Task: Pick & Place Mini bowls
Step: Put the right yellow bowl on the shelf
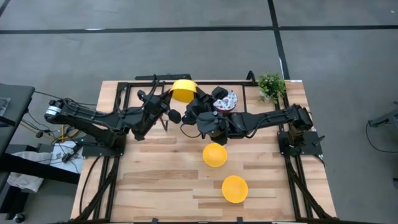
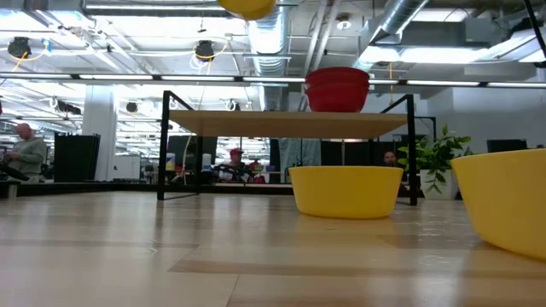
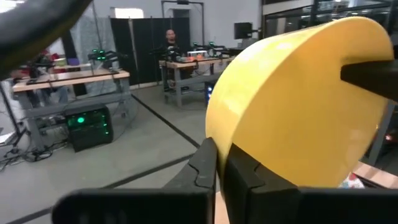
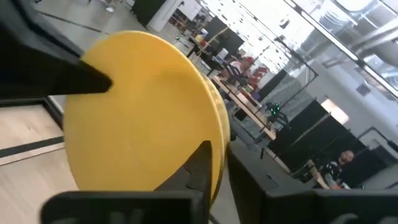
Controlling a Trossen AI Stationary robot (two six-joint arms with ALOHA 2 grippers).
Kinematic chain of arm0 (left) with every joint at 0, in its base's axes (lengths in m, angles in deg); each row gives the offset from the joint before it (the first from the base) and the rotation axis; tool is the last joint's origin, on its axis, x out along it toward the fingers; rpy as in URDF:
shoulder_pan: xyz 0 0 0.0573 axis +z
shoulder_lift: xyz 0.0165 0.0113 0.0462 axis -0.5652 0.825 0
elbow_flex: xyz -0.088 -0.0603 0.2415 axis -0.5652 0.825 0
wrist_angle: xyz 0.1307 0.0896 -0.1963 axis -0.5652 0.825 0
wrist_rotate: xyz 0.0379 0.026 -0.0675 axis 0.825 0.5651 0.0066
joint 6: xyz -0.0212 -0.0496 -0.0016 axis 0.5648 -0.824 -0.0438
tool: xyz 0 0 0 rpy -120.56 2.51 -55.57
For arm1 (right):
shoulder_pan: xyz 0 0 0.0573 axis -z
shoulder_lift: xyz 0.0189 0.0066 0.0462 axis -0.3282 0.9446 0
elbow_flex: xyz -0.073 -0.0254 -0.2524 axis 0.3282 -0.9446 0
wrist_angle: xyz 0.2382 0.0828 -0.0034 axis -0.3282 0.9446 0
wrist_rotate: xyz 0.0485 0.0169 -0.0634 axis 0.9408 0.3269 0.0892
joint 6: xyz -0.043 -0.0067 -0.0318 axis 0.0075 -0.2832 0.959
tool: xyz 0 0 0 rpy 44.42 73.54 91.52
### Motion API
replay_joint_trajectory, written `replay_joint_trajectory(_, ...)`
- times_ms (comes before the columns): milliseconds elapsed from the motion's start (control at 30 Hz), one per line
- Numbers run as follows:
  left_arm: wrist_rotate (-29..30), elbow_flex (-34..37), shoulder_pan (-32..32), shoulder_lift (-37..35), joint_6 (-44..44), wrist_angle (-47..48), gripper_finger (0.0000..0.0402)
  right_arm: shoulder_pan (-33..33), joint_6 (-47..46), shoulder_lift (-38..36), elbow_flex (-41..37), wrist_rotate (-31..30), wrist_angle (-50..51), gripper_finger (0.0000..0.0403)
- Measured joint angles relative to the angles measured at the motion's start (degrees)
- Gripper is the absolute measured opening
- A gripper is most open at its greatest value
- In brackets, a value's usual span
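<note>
Two pincers meet high above the table [image 1: 155, 186], at the back by the shelf [image 2: 281, 124]. Left pincer [image 3: 221, 163] pinches the rim of a yellow bowl [image 1: 183, 90]. Right pincer [image 4: 217, 163] also sits on that rim, a bit loose. Two more yellow bowls [image 1: 215, 154] rest on the table. Red bowls [image 2: 338, 89] sit stacked on the shelf.

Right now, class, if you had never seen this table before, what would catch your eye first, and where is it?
The yellow bowl held up in the air near the table's far edge, pinched on its rim by the left tool and the right tool together. Next, two more yellow bowls sit on the bare wood in front. Then the stacked red bowls on the small black-framed shelf, beside a green plant.
</note>
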Motion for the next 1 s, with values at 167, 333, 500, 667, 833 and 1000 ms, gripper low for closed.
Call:
replay_joint_trajectory(167, -3.14, 0.01, -0.22, 0.13, 0.32, 0.19, 0.0005, -0.13, 2.06, -0.09, 0.00, 0.53, 0.04, 0.0089)
replay_joint_trajectory(333, -3.41, 0.01, -0.30, 0.16, 0.64, 0.17, 0.0005, -1.98, 10.16, -0.09, 0.00, -2.11, 0.19, 0.0140)
replay_joint_trajectory(500, -2.86, 0.01, -0.23, 0.18, 0.83, 0.08, 0.0005, -4.29, 15.11, -0.76, -0.07, -5.97, 0.95, 0.0171)
replay_joint_trajectory(667, -1.56, 0.01, 1.28, 0.12, 0.81, 0.06, 0.0005, -6.43, 14.43, -3.89, -0.07, -6.33, 3.59, 0.0178)
replay_joint_trajectory(833, -0.87, 0.16, 3.49, 0.07, -2.59, 1.06, 0.0005, -8.05, 1.40, -10.09, 0.09, -6.39, 14.14, 0.0170)
replay_joint_trajectory(1000, -1.13, 0.14, 4.46, 0.07, -11.03, 3.82, 0.0005, -9.18, -23.13, -16.53, -0.04, 6.03, 32.52, 0.0160)
